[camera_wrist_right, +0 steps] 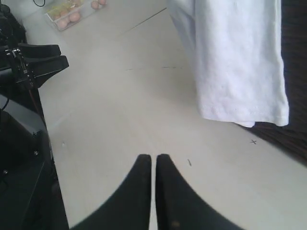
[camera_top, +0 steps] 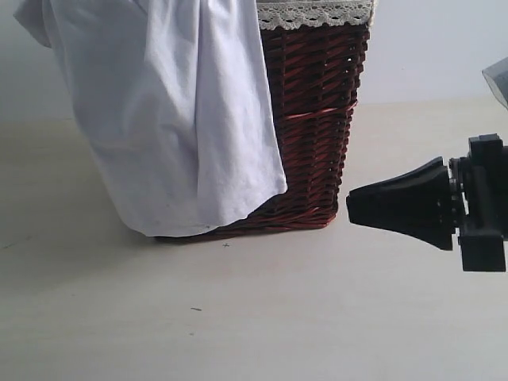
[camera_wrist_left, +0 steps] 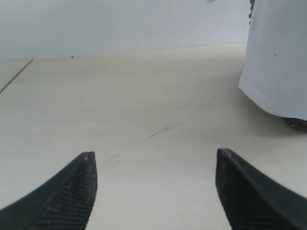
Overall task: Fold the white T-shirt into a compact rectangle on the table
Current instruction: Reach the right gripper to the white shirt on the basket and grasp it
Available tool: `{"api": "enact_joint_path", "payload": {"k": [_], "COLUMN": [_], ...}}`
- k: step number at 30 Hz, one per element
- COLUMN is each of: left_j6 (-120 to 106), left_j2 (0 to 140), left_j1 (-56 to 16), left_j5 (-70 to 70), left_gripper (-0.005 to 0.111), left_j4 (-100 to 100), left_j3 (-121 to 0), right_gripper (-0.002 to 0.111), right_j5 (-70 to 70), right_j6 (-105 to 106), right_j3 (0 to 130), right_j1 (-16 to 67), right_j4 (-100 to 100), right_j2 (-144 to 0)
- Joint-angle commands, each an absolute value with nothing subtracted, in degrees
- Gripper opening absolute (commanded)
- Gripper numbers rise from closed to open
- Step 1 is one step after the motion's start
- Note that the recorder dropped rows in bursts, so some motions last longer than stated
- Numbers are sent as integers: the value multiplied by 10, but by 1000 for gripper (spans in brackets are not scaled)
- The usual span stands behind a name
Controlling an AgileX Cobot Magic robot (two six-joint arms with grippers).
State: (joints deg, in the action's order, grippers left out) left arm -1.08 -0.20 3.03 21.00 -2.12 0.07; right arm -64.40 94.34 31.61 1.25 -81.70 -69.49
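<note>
Right gripper [camera_top: 351,208], jaws together on nothing; white T-shirt [camera_top: 167,119] lies at its 9–10 o'clock in exterior view, hanging lengthwise down the basket [camera_top: 317,119].

Table [camera_top: 317,317]: pale beige, matte, flat, with a seam line across one part.
- Basket [camera_top: 317,127]: dark wicker with lace trim, standing upright on the table.
- Shirt [camera_top: 167,119]: white, draped down the basket's side; whether the hem touches the tabletop is unclear.
- Box [camera_wrist_right: 64,17]: clear, holding pale round items, at a far edge.
- Specks [camera_top: 195,309]: small and dark, near the basket.
</note>
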Motion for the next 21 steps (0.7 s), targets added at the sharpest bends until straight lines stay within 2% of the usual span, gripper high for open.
{"api": "enact_joint_path", "payload": {"k": [1,2,4,6,7,9,14,21], "left_j6": [-13,-13,-13,-13,-13,-13,-13,-13], "left_j2": [0,0,0,0,0,0,0,0], "left_j1": [28,28,28,28,28,28,28,28], "left_j5": [206,206,206,206,206,206,206,206], "left_gripper": [68,68,68,68,68,68,68,68], "left_j4": [-19,-19,-19,-19,-19,-19,-19,-19], "left_j3": [0,0,0,0,0,0,0,0], "right_gripper": [0,0,11,34,52,71,73,71], "right_j5": [-639,-630,-627,-628,-601,-545,-491,-448], "right_j6": [977,1034,1142,1214,1214,1214,1213,1213], "right_j3": [320,320,320,320,320,324,387,500], "right_j1": [14,14,14,21,39,88,146,184], "right_j4": [-824,-825,-832,-864,-906,-999,-999,-999], "right_j2": [-695,-695,-706,-730,-753,-801,-884,-952]}}
